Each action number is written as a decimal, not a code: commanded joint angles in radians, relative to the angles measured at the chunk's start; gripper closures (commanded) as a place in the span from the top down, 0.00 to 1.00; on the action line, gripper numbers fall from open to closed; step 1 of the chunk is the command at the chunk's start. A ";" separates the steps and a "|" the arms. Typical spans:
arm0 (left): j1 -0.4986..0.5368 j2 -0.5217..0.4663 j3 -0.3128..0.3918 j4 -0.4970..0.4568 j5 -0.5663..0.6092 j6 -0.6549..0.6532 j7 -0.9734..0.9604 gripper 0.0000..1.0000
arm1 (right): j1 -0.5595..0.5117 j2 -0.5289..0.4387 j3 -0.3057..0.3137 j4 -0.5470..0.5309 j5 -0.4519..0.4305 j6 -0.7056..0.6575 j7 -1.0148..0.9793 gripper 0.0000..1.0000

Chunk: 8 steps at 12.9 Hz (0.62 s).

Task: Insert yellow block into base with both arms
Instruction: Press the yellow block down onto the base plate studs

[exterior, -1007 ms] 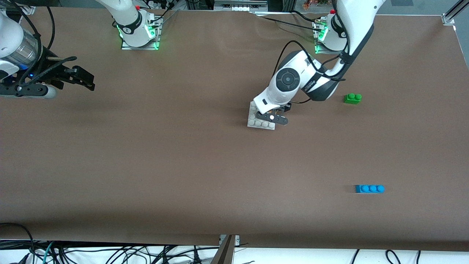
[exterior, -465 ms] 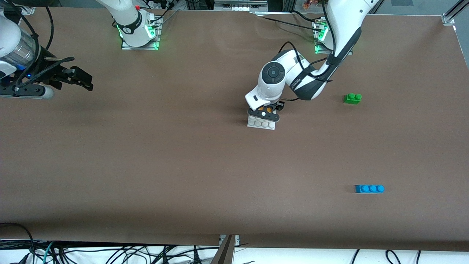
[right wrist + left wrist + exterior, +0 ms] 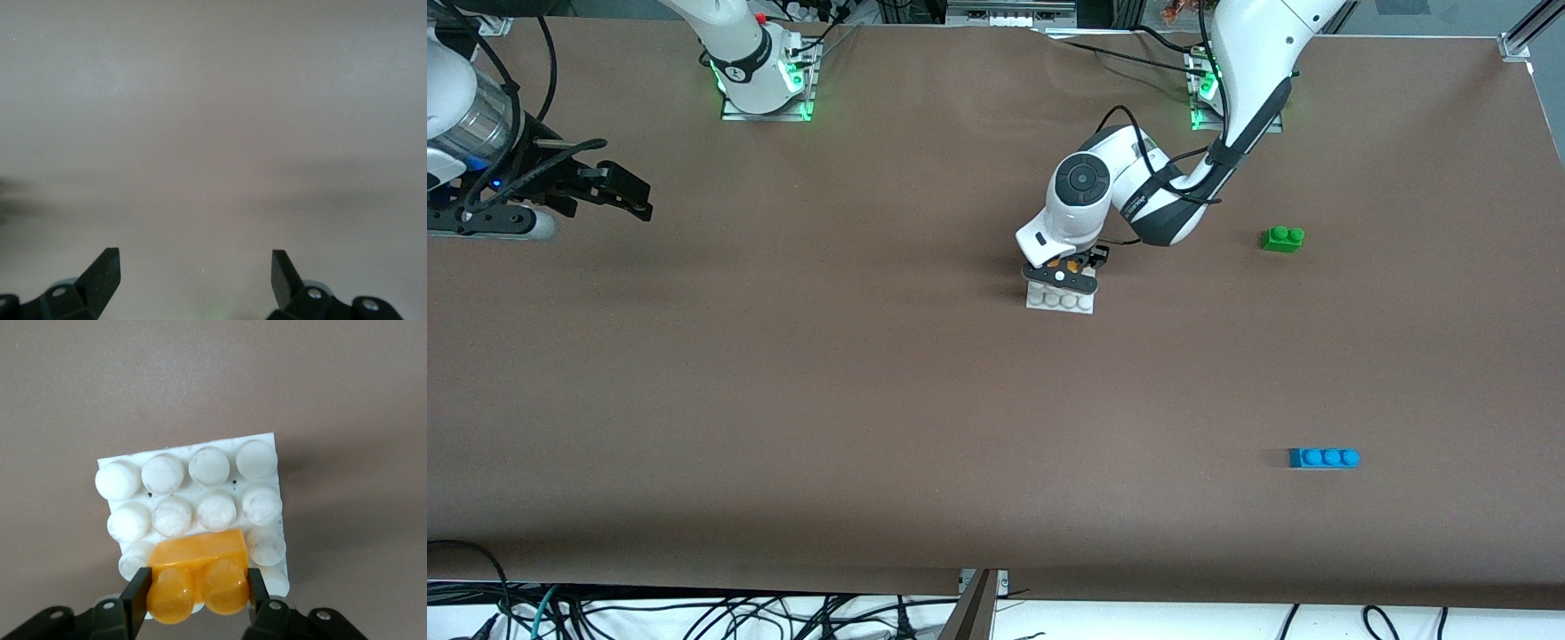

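While the left pincer (image 3: 197, 593) clamps the glossy yellow block (image 3: 197, 577) by its ends over the base (image 3: 193, 510), the left wrist view shows the block's two round studs and the white plate's scuffed, rounded pegs, which the front view hides under the arm. The right pincer (image 3: 195, 270) waits, spread wide over bare brown surface (image 3: 871, 400) at the right arm's end.
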 commanded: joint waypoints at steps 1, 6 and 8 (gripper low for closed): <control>-0.005 0.003 0.003 0.006 0.026 0.008 -0.026 0.79 | -0.008 0.001 0.002 0.010 0.002 0.000 -0.015 1.00; 0.012 -0.070 0.003 0.015 0.024 -0.082 -0.069 1.00 | -0.008 0.001 0.002 0.010 0.002 -0.001 -0.015 1.00; 0.036 -0.151 0.002 0.033 0.010 -0.189 -0.051 1.00 | -0.008 0.003 0.002 0.010 0.000 -0.001 -0.015 1.00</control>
